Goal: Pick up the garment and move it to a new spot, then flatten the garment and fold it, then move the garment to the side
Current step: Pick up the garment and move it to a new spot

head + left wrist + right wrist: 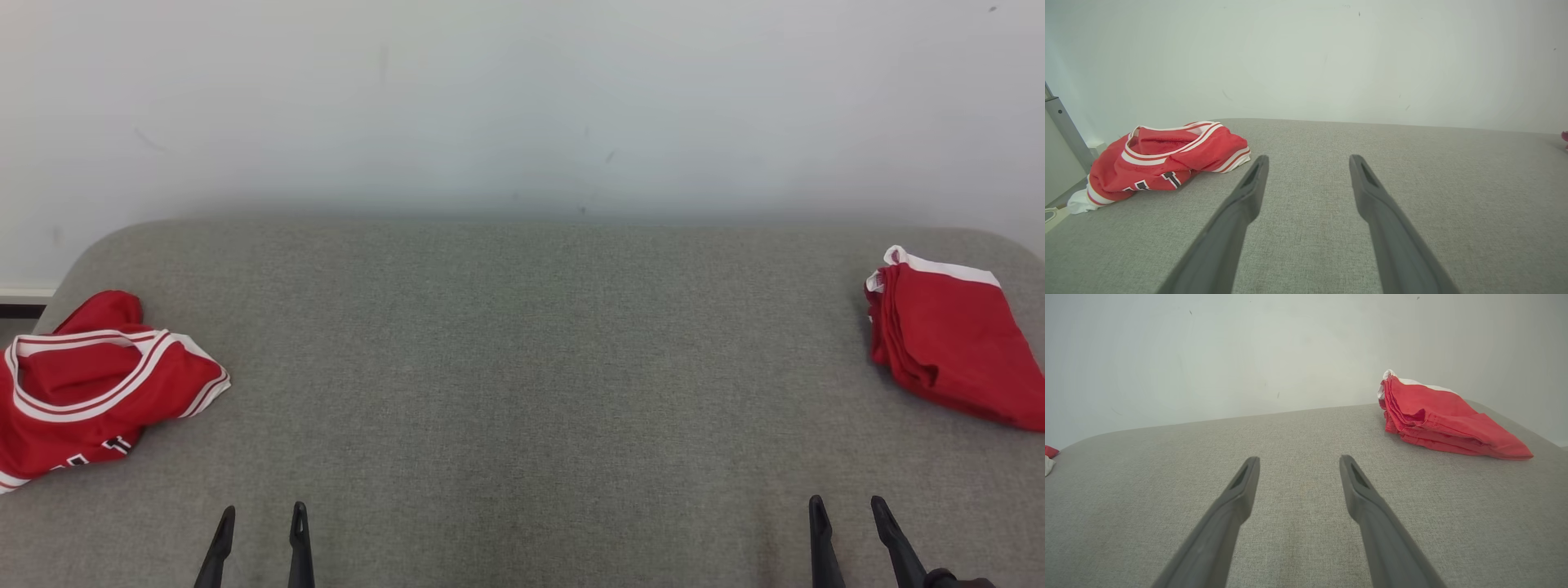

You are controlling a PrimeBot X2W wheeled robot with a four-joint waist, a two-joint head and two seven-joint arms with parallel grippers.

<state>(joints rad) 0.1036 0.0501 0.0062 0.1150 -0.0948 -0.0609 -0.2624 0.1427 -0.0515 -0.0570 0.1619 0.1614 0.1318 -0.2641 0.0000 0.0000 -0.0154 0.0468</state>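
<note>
A grey woven pad (522,351) with rounded far corners runs the width of the head view, backed by a plain white wall (522,106) marked with a few faint scuffs. A crumpled red jersey (98,384), trimmed in white and red stripes with dark lettering, lies at the pad's left edge, collar opening upward; in the left wrist view the jersey (1167,159) sits near a grey metal post (1063,126). On the far right of the pad a folded red garment (947,343) with a white band rests in layers. The left gripper (263,510) and right gripper (847,501) hang over the near edge, well apart from both garments, jaws spread and holding nothing.
</note>
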